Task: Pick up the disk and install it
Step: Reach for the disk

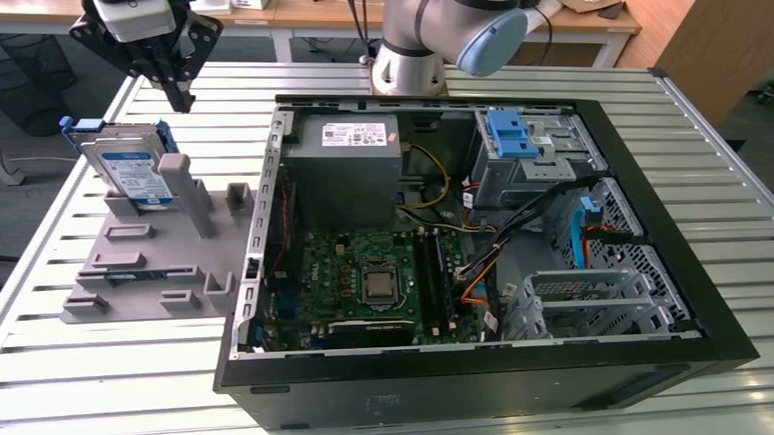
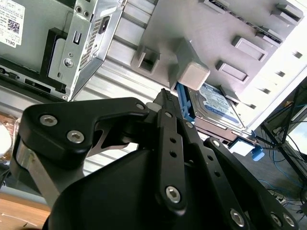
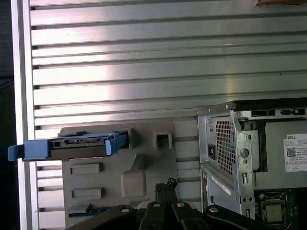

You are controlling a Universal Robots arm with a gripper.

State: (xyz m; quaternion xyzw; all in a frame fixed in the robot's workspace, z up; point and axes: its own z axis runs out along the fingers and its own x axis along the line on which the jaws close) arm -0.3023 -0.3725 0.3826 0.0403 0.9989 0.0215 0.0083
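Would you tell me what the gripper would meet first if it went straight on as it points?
Probably the grey holder plate, next to the disk rather than on it, though depth is unclear.

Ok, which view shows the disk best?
The exterior view: the disk stands in its holder, label facing the camera. The second wrist view shows part of the label, the first wrist view its blue-framed edge.

I count one flat silver disk (image 1: pixel 130 170) in a blue plastic carrier frame, one grey plastic slotted stand (image 1: pixel 145 263), one open black metal computer case (image 1: pixel 484 381) and one grey boxy power supply (image 1: pixel 351 177).
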